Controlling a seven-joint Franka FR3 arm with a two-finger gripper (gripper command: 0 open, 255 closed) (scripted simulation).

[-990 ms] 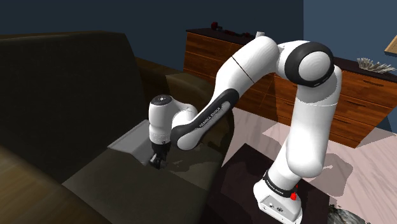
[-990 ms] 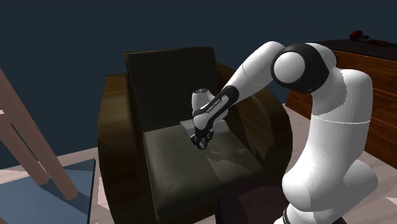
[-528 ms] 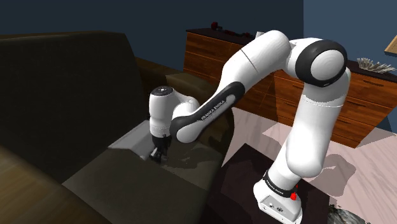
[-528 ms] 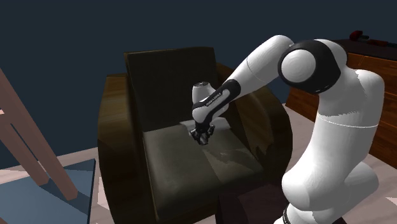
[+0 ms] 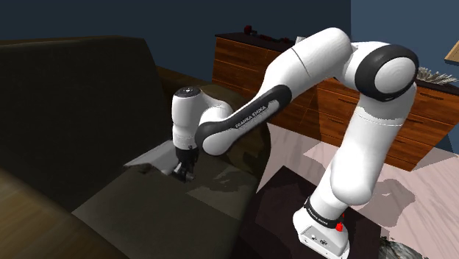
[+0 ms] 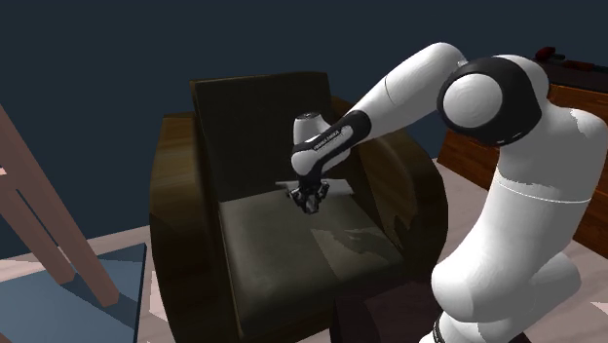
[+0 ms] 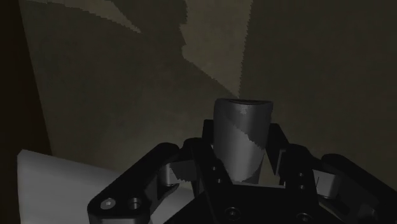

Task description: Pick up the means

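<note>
Cylinder (image 7: 240, 146): one, plain grey, upright between the two black fingers (image 7: 207, 141), its rounded top end pointing away from the hand; whether it touches the cushion below cannot be told.
Gripper (image 7: 242, 130): one, clenched on the cylinder, a finger pressed on either side; it hangs pointing down just over the seat in the shoulder view (image 5: 184, 171) and the second exterior view (image 6: 307, 198).
Pale panel (image 5: 151, 157): one, flat and light grey, tilted and raised off the seat just beside the gripper (image 7: 44, 184).
Armchair (image 6: 263, 253): one, dark olive cushions, with wood-brown sides; the cylinder is over its seat, towards the backrest.
Arm (image 5: 353, 147): one, white with dark joints, bent over from its base to the seat.
Stand (image 5: 279, 199): one dark box, directly in front of the armchair.
Dresser (image 5: 412, 118): one, brown wood with drawers, against the blue wall behind the arm.
</note>
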